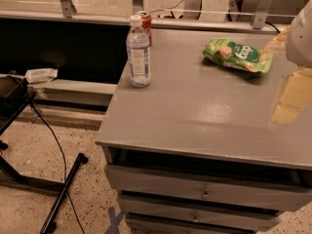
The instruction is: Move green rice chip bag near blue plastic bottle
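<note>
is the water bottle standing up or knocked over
Upright: the blue plastic bottle stands on its base near the table's left edge, white cap on top. The gripper hangs at the view's right edge.

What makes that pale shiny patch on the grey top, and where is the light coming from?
Camera view: warm light, seemingly from above and behind, leaves a soft glare patch on the grey cabinet top. The green rice chip bag throws a dark shadow along its near side. The blue plastic bottle glints. The open gripper hangs pale at the right edge.
</note>
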Motion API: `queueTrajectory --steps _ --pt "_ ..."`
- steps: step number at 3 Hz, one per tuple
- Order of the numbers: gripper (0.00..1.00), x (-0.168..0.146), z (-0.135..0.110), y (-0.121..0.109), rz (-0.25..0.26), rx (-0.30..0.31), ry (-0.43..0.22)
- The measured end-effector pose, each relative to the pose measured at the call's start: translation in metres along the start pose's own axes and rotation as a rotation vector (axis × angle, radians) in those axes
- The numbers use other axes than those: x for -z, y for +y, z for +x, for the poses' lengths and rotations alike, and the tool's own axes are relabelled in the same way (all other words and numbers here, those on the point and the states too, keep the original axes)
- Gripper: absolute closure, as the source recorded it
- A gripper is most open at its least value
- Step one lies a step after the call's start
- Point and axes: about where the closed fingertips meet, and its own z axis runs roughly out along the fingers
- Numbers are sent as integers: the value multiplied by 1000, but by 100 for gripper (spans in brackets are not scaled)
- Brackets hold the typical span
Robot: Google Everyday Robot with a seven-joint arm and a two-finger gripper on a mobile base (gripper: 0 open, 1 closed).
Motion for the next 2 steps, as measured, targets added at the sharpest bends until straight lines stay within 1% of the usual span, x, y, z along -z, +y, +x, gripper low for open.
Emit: queueTrajectory --steps 1,2 --pt "0 0 0 0 0 0 0" --pt "0 1 4 -9 26 -41 -47"
